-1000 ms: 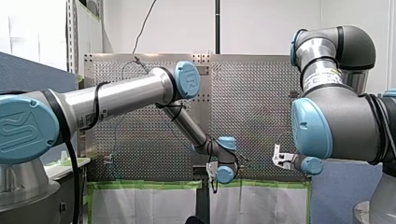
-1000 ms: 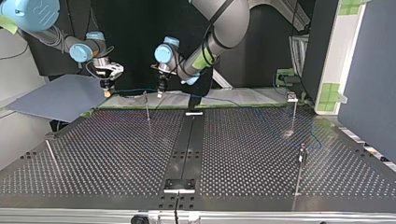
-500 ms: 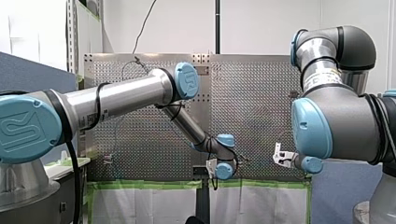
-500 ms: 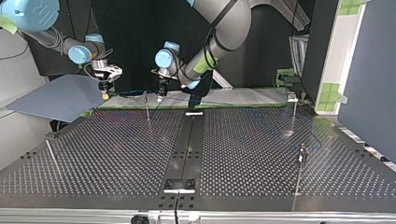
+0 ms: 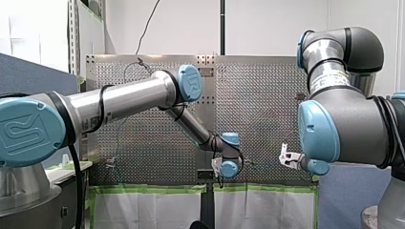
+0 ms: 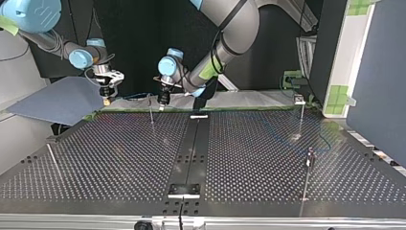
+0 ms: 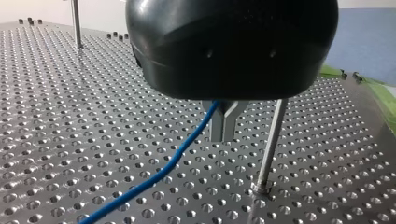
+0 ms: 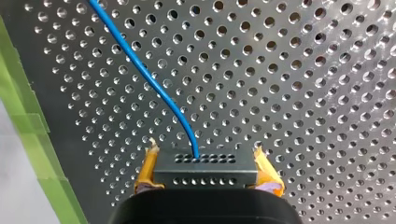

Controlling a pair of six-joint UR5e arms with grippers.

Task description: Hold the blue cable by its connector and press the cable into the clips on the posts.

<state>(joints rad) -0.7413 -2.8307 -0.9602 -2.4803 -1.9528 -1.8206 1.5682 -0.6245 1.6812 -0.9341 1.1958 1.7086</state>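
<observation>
In the right wrist view my right gripper (image 8: 208, 169) is shut on the grey connector (image 8: 205, 163), one yellow pad (image 8: 148, 168) on either side of it. The blue cable (image 8: 140, 65) leaves the connector and runs out over the perforated plate. My left gripper (image 7: 223, 136) has its metal fingers (image 7: 217, 123) shut on the blue cable (image 7: 163, 170), just beside a thin metal post (image 7: 270, 142). In the top view my right gripper (image 6: 106, 99) hangs at the far left, and my left gripper (image 6: 162, 101) sits right beside the nearest post (image 6: 151, 111).
More posts stand at the top view's right (image 6: 301, 111), at its near right (image 6: 309, 168) and near left (image 6: 52, 160). A blue-grey sheet (image 6: 57, 101) lies past the table's far left corner. Green tape (image 8: 32, 140) lines the plate's edge.
My left gripper has moved up and toward the top view's left, closer to the post, with the cable in it. My right gripper has drifted slightly the same way.
</observation>
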